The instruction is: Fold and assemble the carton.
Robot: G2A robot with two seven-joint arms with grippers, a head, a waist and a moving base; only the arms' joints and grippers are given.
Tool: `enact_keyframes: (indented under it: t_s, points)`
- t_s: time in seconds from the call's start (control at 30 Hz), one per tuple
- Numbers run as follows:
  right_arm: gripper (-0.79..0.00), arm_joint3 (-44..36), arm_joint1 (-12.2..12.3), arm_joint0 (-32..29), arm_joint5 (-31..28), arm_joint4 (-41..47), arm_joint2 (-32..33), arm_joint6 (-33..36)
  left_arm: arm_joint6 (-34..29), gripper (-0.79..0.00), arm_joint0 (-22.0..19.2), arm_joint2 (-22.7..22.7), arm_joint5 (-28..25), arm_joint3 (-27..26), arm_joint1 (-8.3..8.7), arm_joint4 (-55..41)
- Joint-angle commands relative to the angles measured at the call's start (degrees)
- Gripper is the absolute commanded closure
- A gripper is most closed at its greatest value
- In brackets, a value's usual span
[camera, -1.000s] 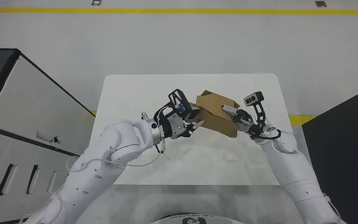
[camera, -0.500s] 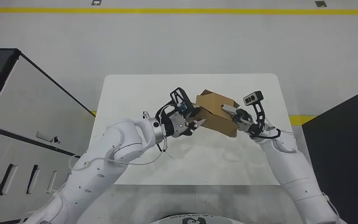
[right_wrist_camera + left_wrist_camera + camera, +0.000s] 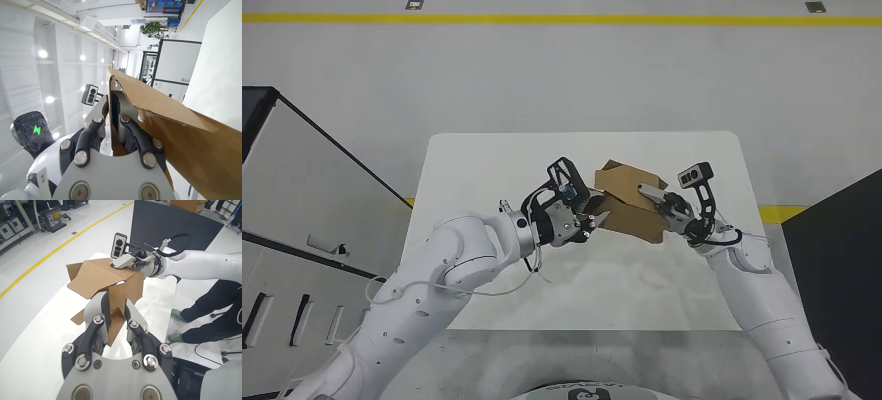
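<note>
Right hand clamps the carton, whose flap half-hides it.

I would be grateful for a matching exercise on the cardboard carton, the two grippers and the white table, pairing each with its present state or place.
Things:
1. brown corrugated cardboard carton
2. left gripper
3. right gripper
4. white rounded-corner table

States or places:
A. jaws shut on a cardboard edge
B. lies beneath the carton
C. half-formed, flaps splayed outward
D. jaws apart, straddling a cardboard panel

Pairs: 1-C, 2-D, 3-A, 4-B.
</note>
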Motion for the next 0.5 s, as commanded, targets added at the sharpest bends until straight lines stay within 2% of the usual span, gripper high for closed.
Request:
enact_keyframes:
  t_s: [0.0,0.47]
  points:
    - [0.000,-0.1,0.0,-0.1,0.1,-0.1,0.1,-0.3,-0.1,-0.151,0.1,0.0,-0.1,-0.1,-0.01,0.0]
    - [0.000,-0.7,-0.2,-0.6,1.4,-0.8,0.6,-1.9,0.3,-0.129,0.5,-0.3,-1.8,-0.6,-0.02,-0.6]
